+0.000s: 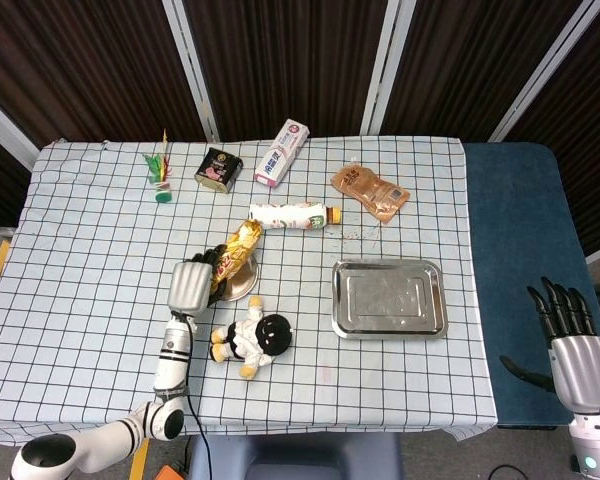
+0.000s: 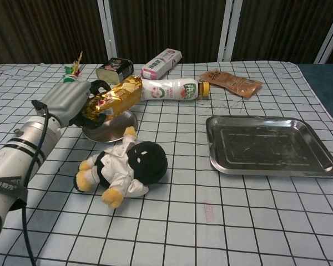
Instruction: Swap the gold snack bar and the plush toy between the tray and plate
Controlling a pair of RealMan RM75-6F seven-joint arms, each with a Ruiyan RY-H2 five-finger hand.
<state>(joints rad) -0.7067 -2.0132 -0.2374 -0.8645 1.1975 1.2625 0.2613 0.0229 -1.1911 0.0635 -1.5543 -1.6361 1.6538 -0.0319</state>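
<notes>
My left hand (image 1: 192, 284) (image 2: 72, 104) grips one end of the gold snack bar (image 1: 234, 256) (image 2: 112, 97) and holds it in the air over the small round plate (image 1: 242, 290) (image 2: 114, 123). The plush toy (image 1: 251, 340) (image 2: 125, 168), black-headed in white clothes, lies on the cloth just in front of the plate. The steel tray (image 1: 389, 298) (image 2: 268, 145) sits empty to the right. My right hand (image 1: 572, 345) hangs off the table at far right, fingers spread, holding nothing.
A white bottle (image 1: 292, 215) (image 2: 172, 88) lies behind the plate. Further back are a dark tin (image 1: 216, 168) (image 2: 114, 70), a white-and-pink box (image 1: 283, 152) (image 2: 161, 62), an orange pouch (image 1: 370, 192) (image 2: 231, 82) and a green shuttlecock toy (image 1: 161, 172) (image 2: 72, 73).
</notes>
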